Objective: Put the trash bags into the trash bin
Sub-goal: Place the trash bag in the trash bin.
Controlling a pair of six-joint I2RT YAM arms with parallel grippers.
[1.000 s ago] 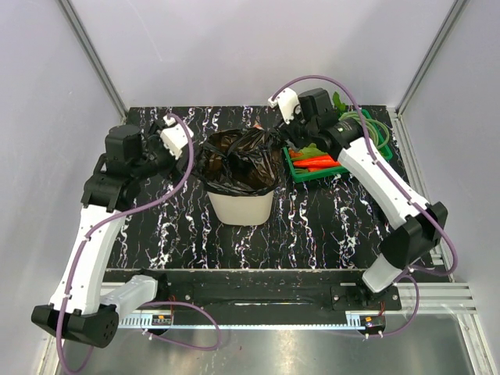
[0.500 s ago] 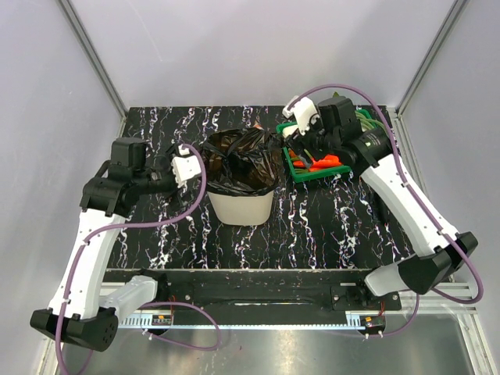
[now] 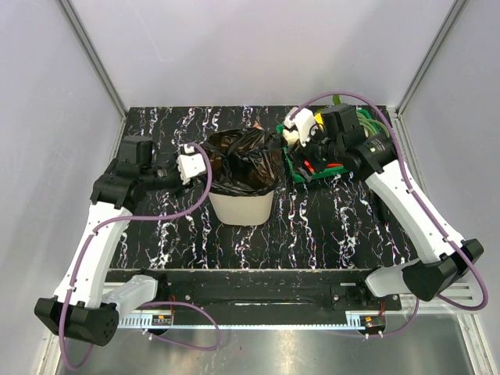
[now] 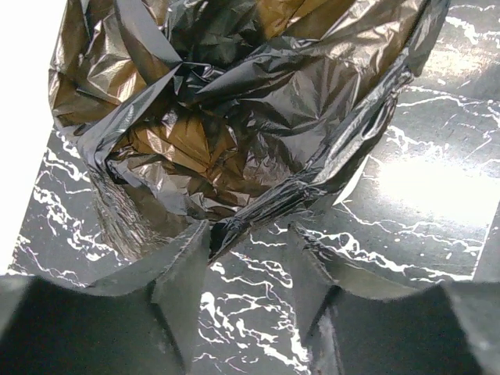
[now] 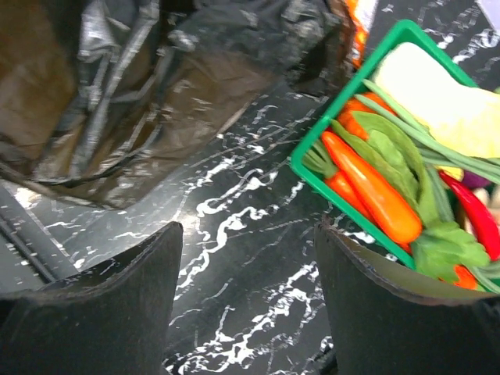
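The black trash bag (image 3: 242, 158) lies crumpled over the mouth of the cream trash bin (image 3: 241, 207), its edges hanging over the rim. My left gripper (image 3: 203, 161) is at the bin's left rim. In the left wrist view the bag (image 4: 234, 117) fills the upper part, and the left gripper (image 4: 248, 230) is open, with a hanging bag edge touching the tip of one finger. My right gripper (image 3: 293, 152) hangs between the bin and the tray. The right wrist view shows it (image 5: 248, 226) wide open over bare table, with the bag (image 5: 156, 86) at upper left.
A green tray (image 3: 300, 173) of carrots and greens stands right of the bin, close to the right fingers; its rim (image 5: 344, 92) shows in the right wrist view. An orange wrapper (image 5: 355, 23) lies between the bag and the tray. Grey walls enclose the marble-patterned table (image 3: 328, 226).
The left gripper moved right to the bin's rim and its fingers narrowed. The right gripper came down and nearer, settling beside the green tray.
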